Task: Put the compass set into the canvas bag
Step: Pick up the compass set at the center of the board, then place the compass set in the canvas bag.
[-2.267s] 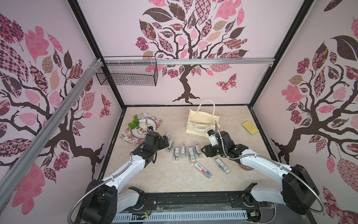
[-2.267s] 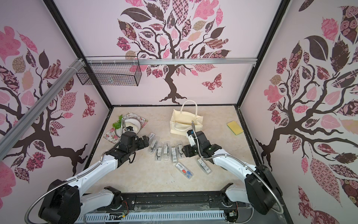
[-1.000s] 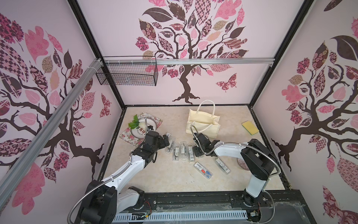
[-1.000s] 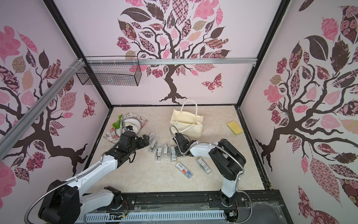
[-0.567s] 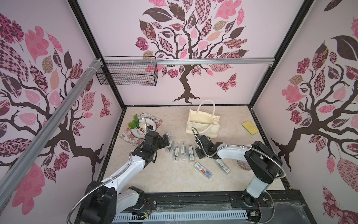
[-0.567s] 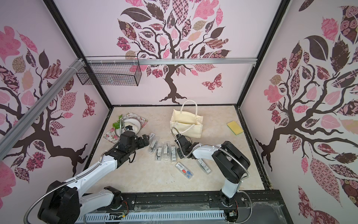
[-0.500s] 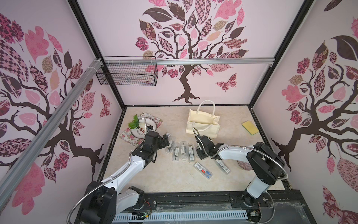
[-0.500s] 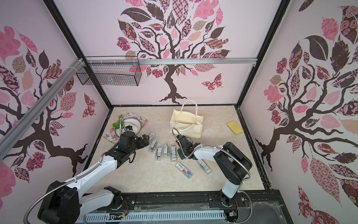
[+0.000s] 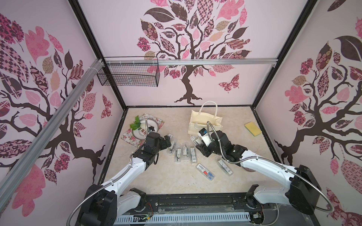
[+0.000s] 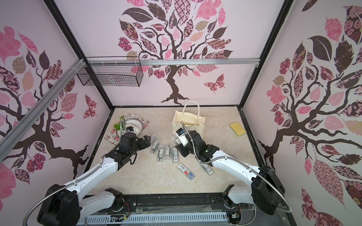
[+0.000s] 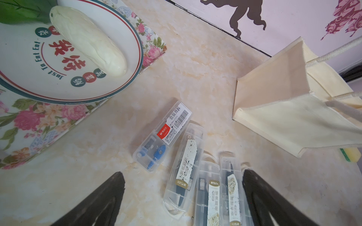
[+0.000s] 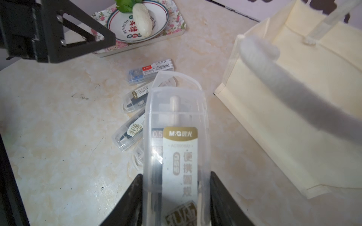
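Note:
My right gripper (image 12: 175,176) is shut on a clear compass set case (image 12: 176,117) with a white and gold label. The case (image 9: 196,139) is lifted off the table in front of the canvas bag (image 9: 203,122), a cream tote standing open with looped handles. The bag's open mouth (image 12: 293,88) lies just beside the held case. My left gripper (image 11: 182,172) is open and hovers low over the left end of a row of several more clear cases (image 9: 184,152), holding nothing. It also shows in a top view (image 10: 147,141).
Two loose cases (image 9: 205,172) (image 9: 224,166) lie nearer the front. A small case with blue parts (image 11: 162,135) sits by the row. A plate (image 11: 135,58) holding a white vegetable rests on a floral mat (image 9: 127,137) at left. A yellow sponge (image 9: 253,128) lies far right.
My right gripper closed on a case at the right end of the row and raised it toward the bag. The left arm stayed where it was.

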{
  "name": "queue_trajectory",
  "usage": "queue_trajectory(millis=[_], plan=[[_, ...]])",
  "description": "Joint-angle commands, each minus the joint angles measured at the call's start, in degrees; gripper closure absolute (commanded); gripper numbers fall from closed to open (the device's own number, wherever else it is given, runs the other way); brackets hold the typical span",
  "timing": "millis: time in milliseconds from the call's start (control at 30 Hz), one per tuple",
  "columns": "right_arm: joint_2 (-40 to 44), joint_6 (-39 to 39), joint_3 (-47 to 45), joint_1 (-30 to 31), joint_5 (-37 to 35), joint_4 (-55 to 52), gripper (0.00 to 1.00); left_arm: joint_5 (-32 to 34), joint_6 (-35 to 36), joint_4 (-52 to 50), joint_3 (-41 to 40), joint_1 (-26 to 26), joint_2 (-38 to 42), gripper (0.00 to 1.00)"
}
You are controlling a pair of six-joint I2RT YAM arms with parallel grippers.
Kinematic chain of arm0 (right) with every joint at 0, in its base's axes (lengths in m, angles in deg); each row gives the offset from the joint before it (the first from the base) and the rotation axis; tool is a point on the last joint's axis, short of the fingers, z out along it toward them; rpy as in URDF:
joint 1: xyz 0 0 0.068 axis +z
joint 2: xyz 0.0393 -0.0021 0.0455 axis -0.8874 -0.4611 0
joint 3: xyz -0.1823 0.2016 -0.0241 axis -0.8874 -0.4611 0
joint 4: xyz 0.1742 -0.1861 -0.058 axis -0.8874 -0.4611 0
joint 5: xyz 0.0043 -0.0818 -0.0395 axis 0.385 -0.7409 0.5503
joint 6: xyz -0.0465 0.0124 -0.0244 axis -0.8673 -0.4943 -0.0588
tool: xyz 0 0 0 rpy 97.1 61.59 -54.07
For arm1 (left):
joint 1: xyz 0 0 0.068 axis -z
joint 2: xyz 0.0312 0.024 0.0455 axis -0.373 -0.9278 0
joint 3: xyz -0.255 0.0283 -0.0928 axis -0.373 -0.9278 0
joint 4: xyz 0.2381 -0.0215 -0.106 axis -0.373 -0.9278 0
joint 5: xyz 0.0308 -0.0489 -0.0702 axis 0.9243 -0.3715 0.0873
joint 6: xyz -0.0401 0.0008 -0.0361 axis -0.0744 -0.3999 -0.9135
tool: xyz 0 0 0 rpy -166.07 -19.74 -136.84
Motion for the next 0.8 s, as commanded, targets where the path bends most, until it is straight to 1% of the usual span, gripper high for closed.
queue_trajectory(millis=[0,100,200,400,467,533,633,767], plan=[[2.02,-4.6,6.85,-0.04,-0.67,-0.67,0.53,0.43,0.05,0.2,-0.99,0.13,1.07,0.03],[0.23,-8.12,12.95,-0.16,-3.17,-1.46,0.52,0.35,-0.08,0.21,-1.07,0.15,1.16,0.03],[-2.65,-11.24,19.17,-1.5,-3.52,-1.77,0.51,0.09,0.03,0.12,-1.07,0.11,1.3,0.03],[-11.3,-15.97,32.37,-8.99,1.13,-3.11,0.5,0.09,-0.11,-0.45,-1.23,0.15,2.27,0.03],[-14.67,-18.15,35.8,-10.95,1.16,-3.99,0.5,0.16,-0.27,-0.48,-1.41,0.15,2.68,0.03],[-17.97,-20.44,38.37,-12.78,1.43,-4.6,0.5,0.2,-0.64,-0.46,-1.65,0.15,3.06,0.03],[-22.28,-23.77,39.91,-14.77,1.68,-4.45,0.49,0.25,-0.79,-0.5,-1.95,0.08,3.34,0.03],[-27.13,-26.35,40.82,-17.56,2.57,-4.86,0.48,0.1,-0.85,-1.07,-1.94,0.15,3.36,0.03]])
